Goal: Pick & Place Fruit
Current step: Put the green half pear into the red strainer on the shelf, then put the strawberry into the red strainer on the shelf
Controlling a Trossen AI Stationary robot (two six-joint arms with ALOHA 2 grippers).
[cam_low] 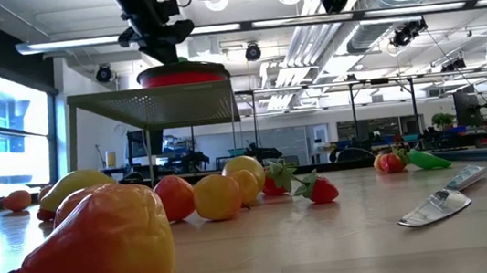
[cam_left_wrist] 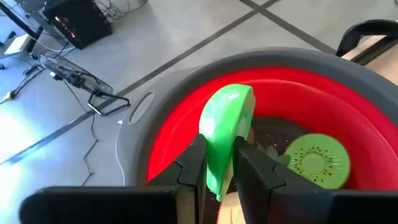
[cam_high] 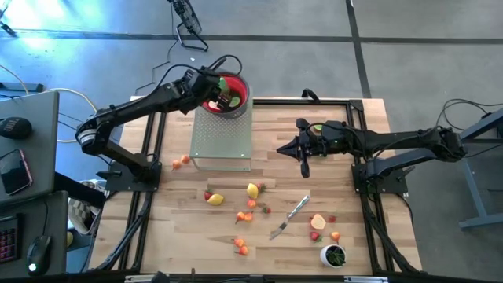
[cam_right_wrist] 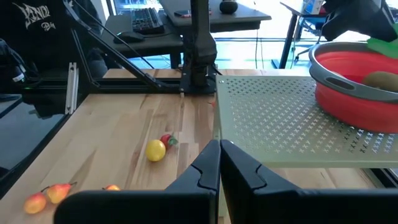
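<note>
Holding a green fruit slice (cam_left_wrist: pixel 225 140) pinched between its fingers, your left gripper (cam_left_wrist: pixel 217 163) hangs directly over the red bowl (cam_left_wrist: pixel 180 121), which sits on the raised perforated metal stand (cam_high: pixel 222 134) at the far side of the table (cam_high: pixel 346 251). The slice stands on edge in the grip, its long axis running along the fingers and pointing down into the bowl. Below it lies a kiwi half (cam_left_wrist: pixel 315 160), so a release, as you may judge, drops the slice straight into the bowl.

Your right gripper (cam_high: pixel 303 152) waits over the middle of the table, just beside the stand, fingers pressed together on nothing. The rest of the fruit lies scattered on the near half of the table, among it a yellow lemon (cam_high: pixel 252 189) and a pear (cam_low: pixel 100 249). A silver knife (cam_high: pixel 291 216) lies among these pieces. That scatter is nearer your idle right arm than your left.
</note>
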